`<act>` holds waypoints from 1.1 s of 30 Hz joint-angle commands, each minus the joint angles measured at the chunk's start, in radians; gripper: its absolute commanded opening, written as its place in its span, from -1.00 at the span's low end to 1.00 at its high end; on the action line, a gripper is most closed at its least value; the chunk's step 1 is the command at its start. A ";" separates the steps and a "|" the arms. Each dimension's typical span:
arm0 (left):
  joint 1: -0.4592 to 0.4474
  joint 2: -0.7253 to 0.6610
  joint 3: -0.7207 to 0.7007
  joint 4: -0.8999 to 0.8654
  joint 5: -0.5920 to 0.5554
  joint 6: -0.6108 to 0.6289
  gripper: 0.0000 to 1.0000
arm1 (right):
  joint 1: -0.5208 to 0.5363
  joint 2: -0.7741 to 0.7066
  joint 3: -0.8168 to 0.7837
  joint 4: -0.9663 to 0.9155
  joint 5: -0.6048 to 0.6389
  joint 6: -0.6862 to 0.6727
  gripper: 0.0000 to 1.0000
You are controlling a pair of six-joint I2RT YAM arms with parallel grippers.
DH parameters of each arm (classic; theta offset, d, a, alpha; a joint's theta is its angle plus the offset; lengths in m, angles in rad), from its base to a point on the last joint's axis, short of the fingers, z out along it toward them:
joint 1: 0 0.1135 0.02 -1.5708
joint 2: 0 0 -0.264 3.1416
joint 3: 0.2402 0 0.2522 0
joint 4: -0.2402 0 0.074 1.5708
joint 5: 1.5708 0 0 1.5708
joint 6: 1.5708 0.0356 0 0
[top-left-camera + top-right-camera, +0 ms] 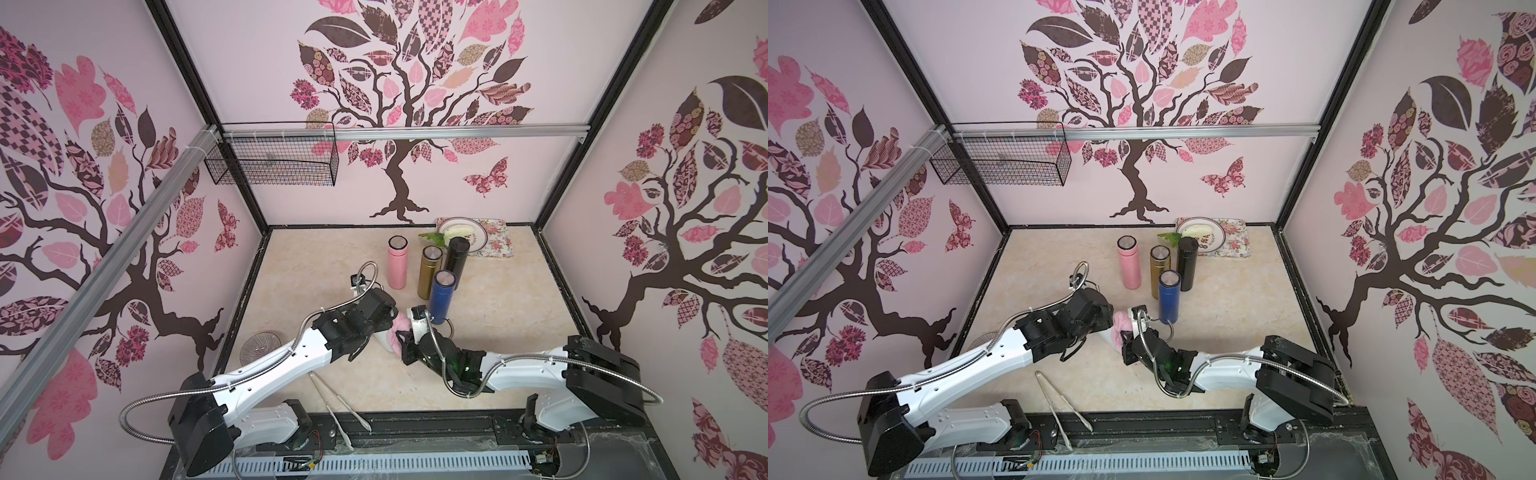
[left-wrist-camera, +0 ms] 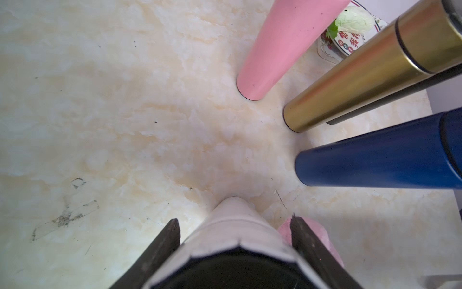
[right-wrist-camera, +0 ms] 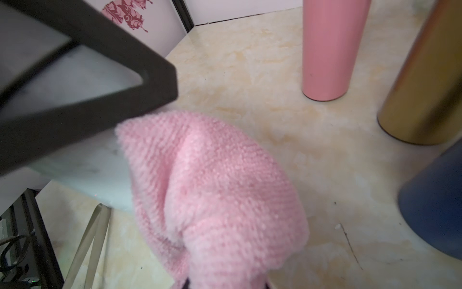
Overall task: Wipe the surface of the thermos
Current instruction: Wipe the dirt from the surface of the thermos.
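A white thermos point(image 2: 235, 225) stands tilted on the marble tabletop, its base down, and my left gripper point(image 2: 236, 232) is shut on its body from above. In both top views only a little of the thermos point(image 1: 383, 340) shows under the left gripper point(image 1: 380, 318). My right gripper point(image 1: 405, 337) is shut on a fluffy pink cloth point(image 3: 212, 187). The cloth lies against the side of the thermos point(image 3: 82, 170), just below one black left finger point(image 3: 100, 75). The cloth point(image 1: 1121, 323) hides the right gripper's own fingertips.
Close behind stand a pink thermos point(image 1: 397, 264), a gold one point(image 1: 428, 272), a black one point(image 1: 455, 259) and a blue one point(image 1: 441, 297), nearest the right gripper. A plate on a floral tray point(image 1: 496, 245) sits at the back. Metal tongs point(image 1: 340, 399) and a glass dish point(image 1: 262, 347) lie near the front left.
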 commanded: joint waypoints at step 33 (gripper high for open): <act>-0.063 -0.119 -0.219 0.385 0.689 0.830 -1.00 | -0.345 -0.338 -0.179 0.202 -0.871 0.543 -1.00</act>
